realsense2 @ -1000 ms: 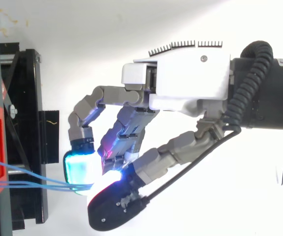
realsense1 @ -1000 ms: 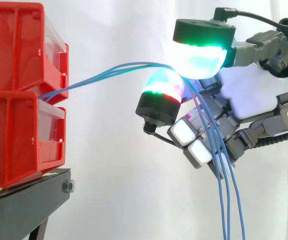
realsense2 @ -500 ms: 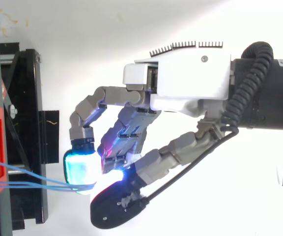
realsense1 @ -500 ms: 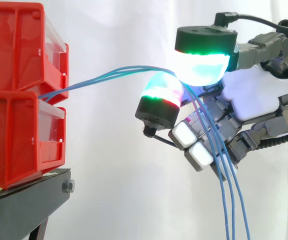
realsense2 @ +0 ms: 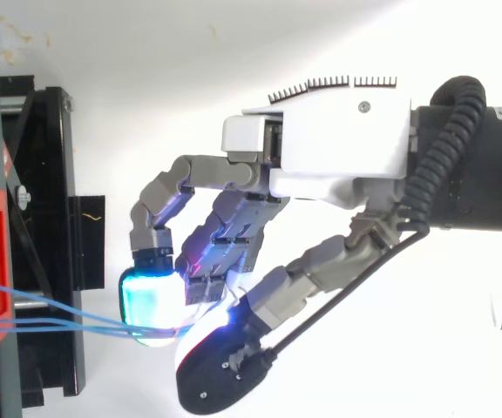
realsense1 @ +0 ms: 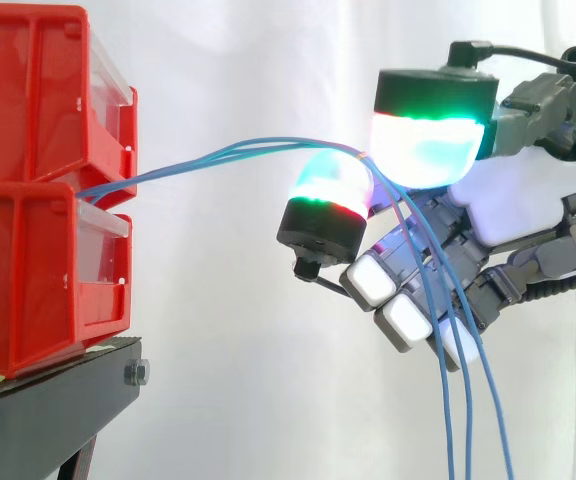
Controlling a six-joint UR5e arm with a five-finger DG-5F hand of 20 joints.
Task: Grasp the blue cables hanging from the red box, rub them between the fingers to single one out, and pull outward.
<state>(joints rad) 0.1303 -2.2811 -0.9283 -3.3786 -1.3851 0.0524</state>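
— Where the cables (realsense1: pixel 168 170) leave the gap between the two red bins (realsense1: pixel 28 180), which way do they run?
— Across to the hand (realsense1: pixel 528 195), well clear of the stand (realsense1: pixel 58 400), arching a little.
— Is it holding them?
— Yes. Two glowing pads (realsense1: pixel 333 185) pinch the cables between them. Past the pinch, the cables drop down in front of the other curled fingers.

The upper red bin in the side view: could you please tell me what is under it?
The upper red bin sits on a second red bin, itself on the black stand. The blue cables emerge where the two meet; their anchoring inside is covered.
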